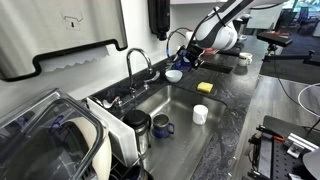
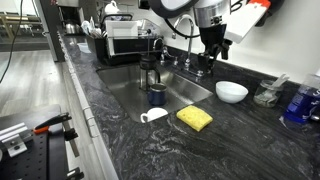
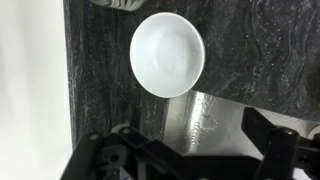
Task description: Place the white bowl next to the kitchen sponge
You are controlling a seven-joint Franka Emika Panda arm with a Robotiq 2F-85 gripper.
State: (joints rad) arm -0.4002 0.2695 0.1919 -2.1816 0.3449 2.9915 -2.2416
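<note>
Stone, dark and veined with grey, makes the countertop [image 2: 120,140], polished enough to catch the light. A rectangular brushed-steel sink [image 2: 130,85] is set into it, with one curved metal tap [image 1: 140,62] at its back rim.

The small, shallow, round white bowl [image 3: 167,54] is smooth, glossy and empty. It stands upright on the stone toward the counter's back edge, just off the sink's corner beside the tap, as both exterior views show [image 1: 174,75] [image 2: 231,91]. The flat rectangular bright yellow kitchen sponge [image 2: 194,118] has a matte, porous look. It lies on the counter close to the sink's side rim and nearer the front edge. It is near the bowl but apart from it, with bare stone between.

There is one of each, and in the basin one white cylindrical cup [image 1: 200,114] and one dark blue mug [image 2: 157,95].

The black gripper [image 3: 187,140] hangs over the bowl without touching it. Its two fingers [image 3: 105,155] are spread wide with nothing between them (only stone and the steel rim show in the gap).

The wrist view cuts the fingers off at its bottom edge. A dish rack [image 1: 100,130] at the far end of the counter holds things too crowded to make out. A blue bottle [image 2: 298,100] is cropped by the frame edge in an exterior view.
</note>
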